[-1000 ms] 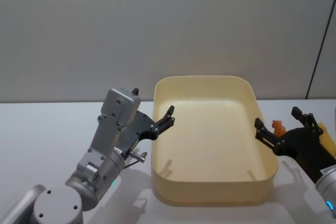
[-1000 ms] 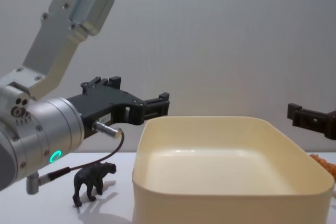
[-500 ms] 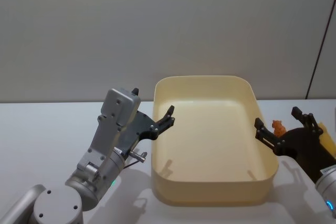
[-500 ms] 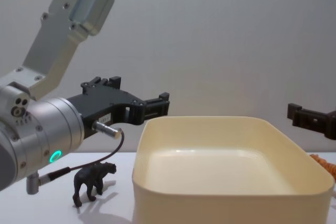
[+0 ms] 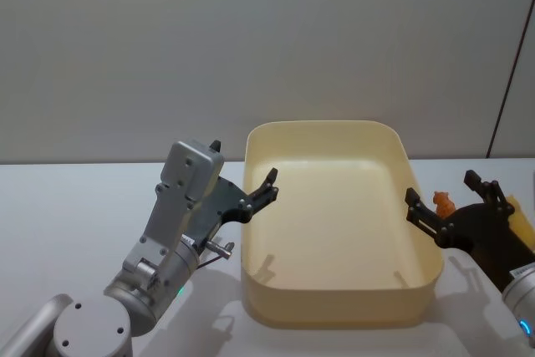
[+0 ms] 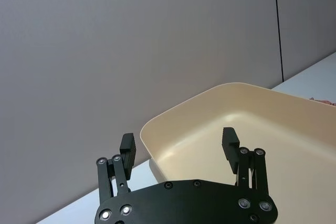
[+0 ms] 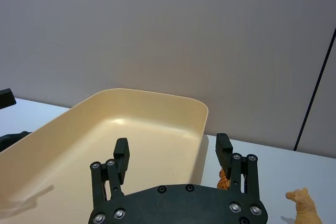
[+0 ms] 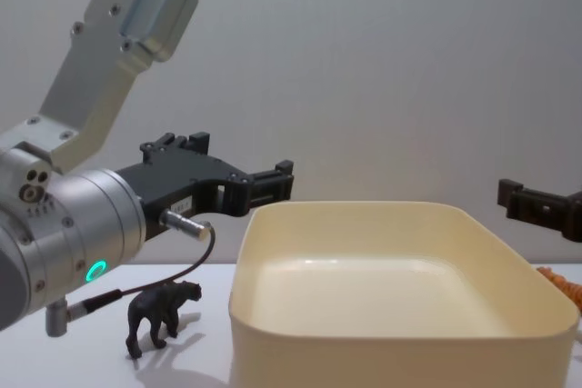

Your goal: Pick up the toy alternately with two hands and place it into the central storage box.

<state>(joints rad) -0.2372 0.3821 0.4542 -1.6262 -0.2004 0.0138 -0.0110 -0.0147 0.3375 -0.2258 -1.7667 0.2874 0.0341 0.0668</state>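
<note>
The cream-yellow central storage box (image 5: 334, 311) stands in the middle of the table with nothing in it; it also shows as the box (image 8: 400, 361), (image 6: 178, 116), (image 7: 157, 97). My left gripper (image 5: 244, 163) hovers open at the box's left rim, nothing between its fingers (image 6: 178, 140). My right gripper (image 5: 440, 188) hovers open at the box's right rim, also holding nothing (image 7: 172, 145). A small orange toy animal (image 5: 441, 201) stands on the table just outside the right wall. A black toy animal (image 8: 162, 315) stands on the table left of the box, below my left arm.
A tan toy animal (image 7: 303, 208) stands on the table to the right of the orange one. A cable (image 8: 173, 274) hangs from my left wrist above the black toy. A plain grey wall (image 5: 267, 39) rises behind the white table (image 5: 67, 206).
</note>
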